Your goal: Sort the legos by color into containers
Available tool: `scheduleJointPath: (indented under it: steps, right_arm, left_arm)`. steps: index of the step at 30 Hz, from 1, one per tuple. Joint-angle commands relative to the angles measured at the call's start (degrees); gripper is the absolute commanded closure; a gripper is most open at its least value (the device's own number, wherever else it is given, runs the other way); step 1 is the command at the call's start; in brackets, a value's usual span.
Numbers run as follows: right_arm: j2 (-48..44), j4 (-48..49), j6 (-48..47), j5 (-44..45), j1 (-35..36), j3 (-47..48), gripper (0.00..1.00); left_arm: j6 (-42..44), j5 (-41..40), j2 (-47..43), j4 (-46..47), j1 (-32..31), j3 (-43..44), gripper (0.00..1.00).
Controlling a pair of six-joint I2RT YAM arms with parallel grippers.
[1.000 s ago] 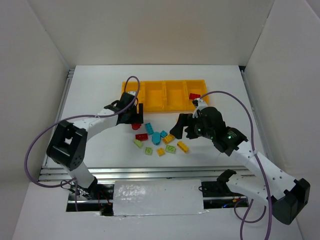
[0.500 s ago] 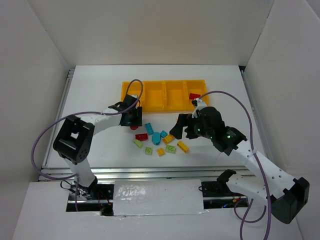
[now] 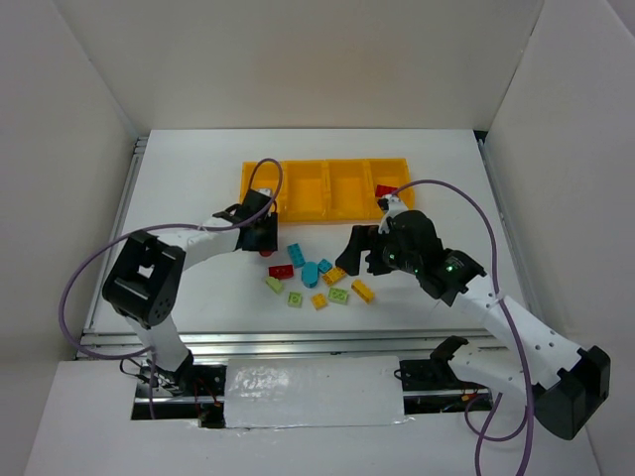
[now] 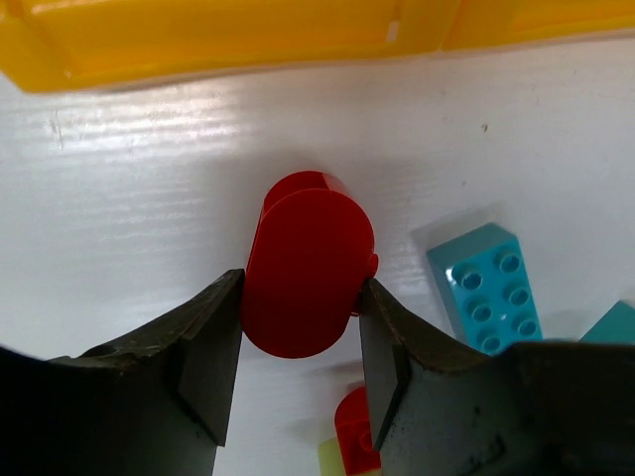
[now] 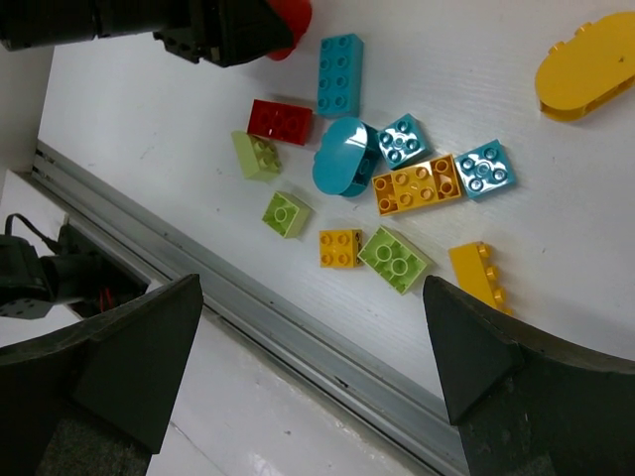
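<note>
The red round brick [image 4: 306, 263] sits on the white counter [image 4: 129, 169], just beside the near wall of the yellow tray [image 4: 198, 40]. The left fingers [image 4: 198, 357] squeeze it, one on each side. Its sides are smooth and curved, and the fingers hold only the end closest to them, so I think it could pop out like a wet bar of soap when it gets lifted. If it falls, it may roll into the long blue brick [image 4: 488, 288] lying near it. The only box with a red brick [image 3: 385, 189] in it is the one at the far right end of the tray, well away from this arm. The brick could be let go too soon and land in the wrong box. The right fingers [image 5: 119, 347] are spread wide with nothing in them, above the pile of loose bricks [image 5: 417, 188] and close to that end, so the two arms might bump.
</note>
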Motion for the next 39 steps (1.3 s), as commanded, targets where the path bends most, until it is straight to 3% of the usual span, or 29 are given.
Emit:
scheduleJointPath:
  steps: [1, 9, 16, 23, 28, 35, 39]
  right_arm:
    - [0.5, 4.1, 0.3, 0.9, 0.2, -0.6, 0.01]
    - [3.3, 11.1, 4.5, 0.0, -1.2, -2.0, 0.0]
    - [14.3, 22.7, 12.5, -5.1, -2.7, 3.3, 0.01]
    - [23.2, 27.9, 19.2, -8.1, -1.5, 9.7, 0.04]
    - [27.3, 26.4, 20.3, -7.1, 1.1, 11.6, 0.06]
    - [26.9, 26.5, 21.3, -9.0, 3.5, 9.2, 0.08]
    - [24.4, 28.8, 22.9, -10.4, 3.6, 5.8, 0.17]
  left_arm:
    - [0.6, 0.6, -5.8, 0.5, -0.2, -2.7, 1.0]
    - [2.4, 5.1, -20.1, 1.1, -0.3, -6.4, 1.0]
    - [3.5, 14.8, -29.3, 5.0, -2.6, -10.2, 1.0]
    - [6.2, 22.7, -33.9, 9.5, -7.1, -12.7, 1.0]
    - [7.7, 24.0, -35.4, 10.7, -9.9, -12.9, 1.0]
    - [7.9, 23.1, -34.7, 11.2, -10.9, -11.6, 1.0]
    - [8.3, 21.4, -34.4, 10.7, -11.2, -10.9, 1.0]
